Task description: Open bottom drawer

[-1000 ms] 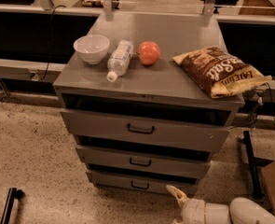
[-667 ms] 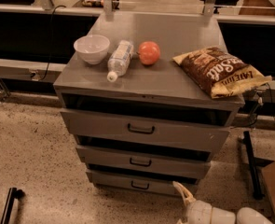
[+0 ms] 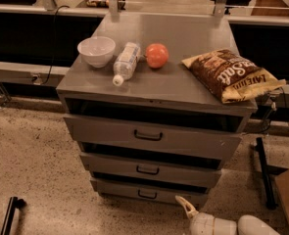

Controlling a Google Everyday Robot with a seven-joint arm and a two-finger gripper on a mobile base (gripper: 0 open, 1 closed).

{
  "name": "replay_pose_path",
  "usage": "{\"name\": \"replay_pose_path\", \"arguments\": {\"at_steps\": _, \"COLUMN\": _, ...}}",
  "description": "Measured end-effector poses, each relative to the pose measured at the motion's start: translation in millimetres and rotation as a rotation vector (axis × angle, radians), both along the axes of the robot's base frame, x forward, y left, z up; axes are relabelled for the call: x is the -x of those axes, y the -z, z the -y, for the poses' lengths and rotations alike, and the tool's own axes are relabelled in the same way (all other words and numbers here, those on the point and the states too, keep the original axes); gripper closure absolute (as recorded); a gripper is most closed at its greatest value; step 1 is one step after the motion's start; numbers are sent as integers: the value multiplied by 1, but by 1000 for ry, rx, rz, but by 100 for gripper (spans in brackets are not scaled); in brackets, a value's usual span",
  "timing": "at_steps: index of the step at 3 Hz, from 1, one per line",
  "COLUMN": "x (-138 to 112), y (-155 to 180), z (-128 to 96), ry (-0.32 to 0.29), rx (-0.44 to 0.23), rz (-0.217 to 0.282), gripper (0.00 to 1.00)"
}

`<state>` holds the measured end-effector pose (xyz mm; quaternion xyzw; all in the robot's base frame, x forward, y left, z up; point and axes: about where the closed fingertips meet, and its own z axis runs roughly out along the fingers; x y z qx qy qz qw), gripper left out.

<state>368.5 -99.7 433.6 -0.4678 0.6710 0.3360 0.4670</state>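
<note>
Showing the grey metal cabinet [image 3: 183, 89] from the near side, with its three drawers stacked and a dark gap visible above each front. The bottom drawer [image 3: 119, 189] is seen lowest, just above the speckled floor, not yet drawn out, its small black loop handle [image 3: 147, 195] at mid-front. The gripper [image 3: 185, 207] is located low at the near right, just right of that handle and apart from it, angled up and to the left toward the drawer front. The gripper is parted.

On the cabinet top, a white bowl [image 3: 96, 50], a plastic bottle [image 3: 124, 62] lying on its side, a round orange-red fruit [image 3: 156, 55] and a chip bag [image 3: 229, 75] are laid from left to right.

Several failures are judged possible:
- The middle drawer [image 3: 149, 169], of like look and close above, could be taken by mistake if the approach is made too high.
- The small loop could be missed or slipped off, since little purchase is offered.
- If the pull is applied obliquely from the right, the drawer could bind, and the cabinet could be jolted or dragged.
- In that case the bottle and the fruit, both free to roll, could be sent off the top.
</note>
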Motion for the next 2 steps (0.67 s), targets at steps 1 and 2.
{"name": "replay_pose_path", "arguments": {"at_steps": 1, "x": 0, "y": 0, "z": 0, "ry": 0, "rx": 0, "rz": 0, "gripper": 0}}
{"name": "replay_pose_path", "arguments": {"at_steps": 2, "x": -2, "y": 22, "z": -4, "ry": -31, "rx": 30, "rz": 19, "gripper": 0}}
